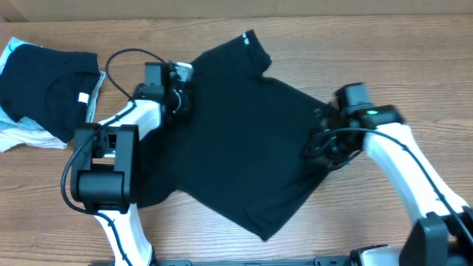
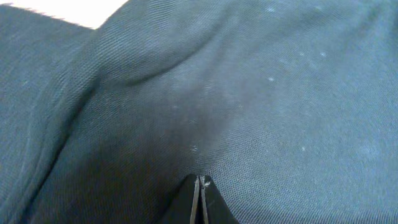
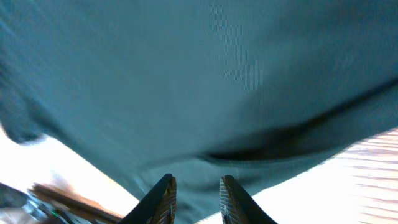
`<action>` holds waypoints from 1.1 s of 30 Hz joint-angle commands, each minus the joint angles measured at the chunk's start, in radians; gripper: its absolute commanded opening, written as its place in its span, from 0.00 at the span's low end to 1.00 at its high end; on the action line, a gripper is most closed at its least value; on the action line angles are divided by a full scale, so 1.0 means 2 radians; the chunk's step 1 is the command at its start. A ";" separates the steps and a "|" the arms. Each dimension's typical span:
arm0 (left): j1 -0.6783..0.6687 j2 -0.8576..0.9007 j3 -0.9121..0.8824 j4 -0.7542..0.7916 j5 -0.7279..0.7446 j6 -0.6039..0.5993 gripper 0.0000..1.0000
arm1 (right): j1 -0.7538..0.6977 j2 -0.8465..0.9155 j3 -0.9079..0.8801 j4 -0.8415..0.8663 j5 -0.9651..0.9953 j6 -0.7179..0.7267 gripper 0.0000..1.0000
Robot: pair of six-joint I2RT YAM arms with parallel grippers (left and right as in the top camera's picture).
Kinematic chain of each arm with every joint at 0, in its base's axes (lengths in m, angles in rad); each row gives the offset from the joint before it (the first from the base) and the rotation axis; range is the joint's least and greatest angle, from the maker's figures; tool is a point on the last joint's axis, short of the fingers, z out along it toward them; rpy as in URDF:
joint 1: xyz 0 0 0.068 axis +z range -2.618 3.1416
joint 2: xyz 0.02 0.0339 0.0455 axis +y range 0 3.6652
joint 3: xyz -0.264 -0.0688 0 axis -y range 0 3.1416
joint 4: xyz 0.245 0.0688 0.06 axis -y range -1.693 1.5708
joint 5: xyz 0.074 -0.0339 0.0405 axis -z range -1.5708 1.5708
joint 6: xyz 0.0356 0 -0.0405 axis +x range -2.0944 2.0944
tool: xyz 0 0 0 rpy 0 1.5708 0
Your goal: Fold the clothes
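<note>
Now, your spread T-shirt [image 1: 244, 140] lay black and mostly flat across the middle of the table [image 1: 384, 52], skewed so that one sleeve [image 1: 253, 49] pointed toward the far edge and a lower corner reached toward the near edge. Its fabric looked soft and wrinkled along the left side.

Your left end effector [image 2: 199, 184] sat at the left edge of that shirt, a little toward the far side. In the left wrist view its fingers were pressed tightly together with their tips against the cloth, and a crease ran away from them. You could not tell from that view whether a fold of the shirt was caught between them.

Your right end effector [image 3: 198, 190] was at the shirt's right edge. Its two fingers stood apart with a narrow gap between them, and the dark fabric hung just beyond the tips, blurred in the right wrist view.

A second, folded T-shirt [image 1: 44, 77], also black, rested near the far left corner of the table, well apart from the spread one. It had a small white label [image 1: 82, 97] showing on its right side and lay on a white sheet [image 1: 18, 137]. A black cable [image 1: 122, 58] looped above the left arm.
</note>
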 commanded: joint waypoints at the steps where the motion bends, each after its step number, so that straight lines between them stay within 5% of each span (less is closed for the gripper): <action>1: 0.060 0.036 -0.013 -0.032 -0.081 -0.075 0.04 | 0.045 0.032 -0.018 0.010 0.028 -0.007 0.27; 6: 0.117 0.029 -0.012 -0.075 -0.061 -0.171 0.04 | 0.070 0.075 -0.018 0.050 0.046 0.010 0.26; 12: 0.116 0.014 -0.012 -0.086 -0.001 -0.152 0.04 | 0.068 0.080 -0.018 0.097 0.051 0.010 0.31; 14: 0.110 0.004 -0.012 -0.088 0.000 -0.150 0.04 | 0.068 0.081 -0.018 0.108 0.051 0.007 0.40; 15: 0.106 -0.006 -0.012 -0.088 0.000 -0.146 0.08 | 0.068 0.081 -0.018 0.114 0.051 0.008 0.50; 19: 0.105 -0.059 -0.012 -0.090 -0.002 -0.134 0.26 | 0.071 0.087 -0.018 0.123 0.051 0.008 0.57; 22: 0.105 -0.106 -0.012 -0.097 -0.006 -0.121 0.39 | 0.071 0.104 -0.018 0.124 0.069 0.008 0.59; 26: 0.105 -0.163 -0.012 -0.109 -0.006 -0.121 0.44 | 0.071 0.133 -0.018 0.129 0.072 0.008 0.59; 29: 0.105 -0.204 -0.012 -0.124 -0.006 -0.121 0.44 | 0.071 0.149 -0.018 0.142 0.072 0.012 0.57; 31: 0.105 -0.226 -0.012 -0.133 -0.006 -0.121 0.44 | 0.071 0.150 -0.018 0.150 0.079 0.012 0.31; 33: 0.105 -0.244 -0.012 -0.139 -0.006 -0.121 0.44 | 0.066 0.150 -0.018 0.156 0.097 0.012 0.22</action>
